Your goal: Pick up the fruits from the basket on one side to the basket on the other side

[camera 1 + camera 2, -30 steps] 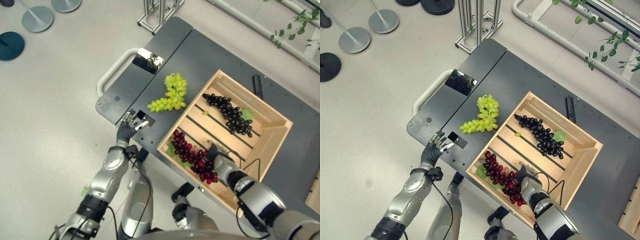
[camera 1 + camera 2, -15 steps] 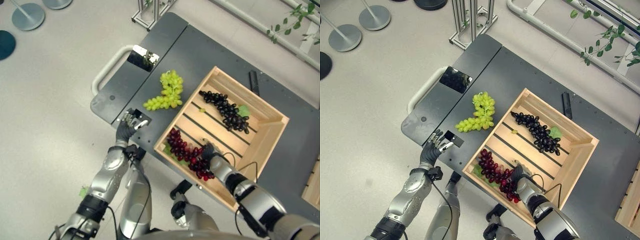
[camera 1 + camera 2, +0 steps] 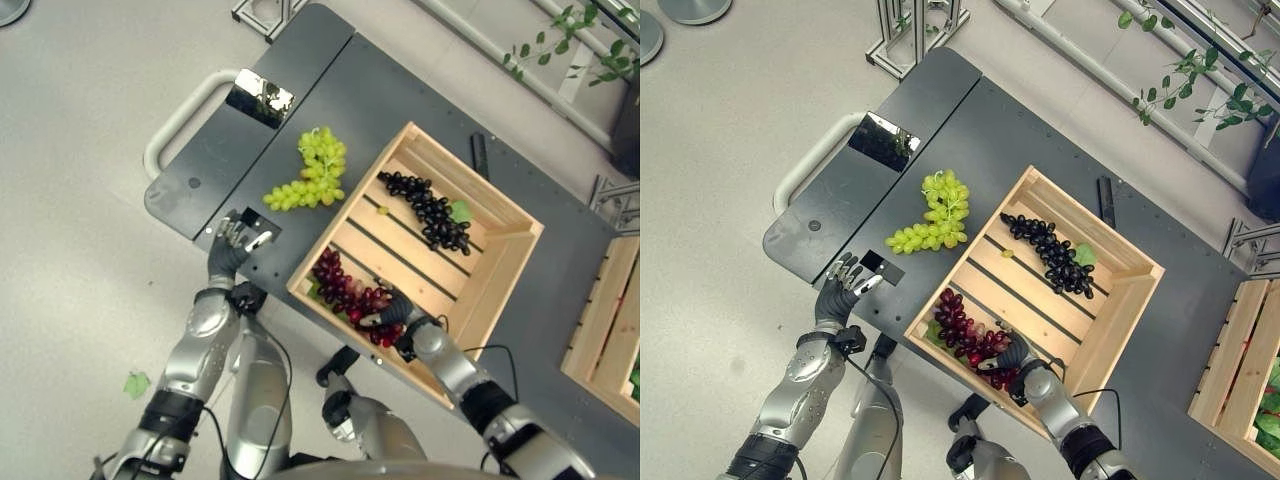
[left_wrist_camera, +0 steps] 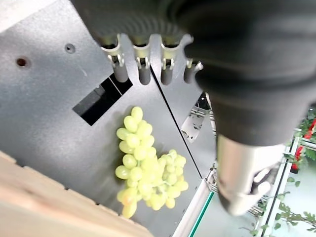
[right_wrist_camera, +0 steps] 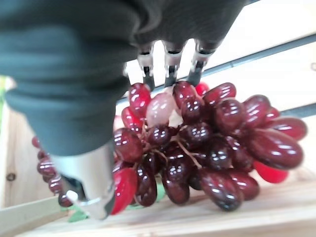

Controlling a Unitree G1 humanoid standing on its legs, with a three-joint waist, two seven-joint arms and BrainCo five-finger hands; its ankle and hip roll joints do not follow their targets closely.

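A bunch of red grapes [image 3: 345, 292] lies in the near left corner of a wooden crate [image 3: 505, 275] on the dark table [image 3: 400, 100]. My right hand [image 3: 397, 312] hovers open over the bunch's near end. In the right wrist view its fingers [image 5: 168, 64] are open over the red grapes [image 5: 197, 133] and the thumb [image 5: 91, 173] is at the side. Dark grapes [image 3: 425, 208] lie further back in the crate. Green grapes [image 3: 308, 182] lie on the table left of the crate, also seen past my left hand's fingers [image 4: 143, 71]. My left hand [image 3: 228, 255] sits open at the table's near left edge.
A second wooden crate [image 3: 605, 320] stands on the table to the right. A black bar [image 3: 479, 157] lies beyond the first crate. A shiny plate [image 3: 258, 97] and a pale handle [image 3: 175, 125] are at the table's left end.
The whole view has shifted, so the camera moved. My right hand has risen over the near end of the red grapes. The left hand has kept its place.
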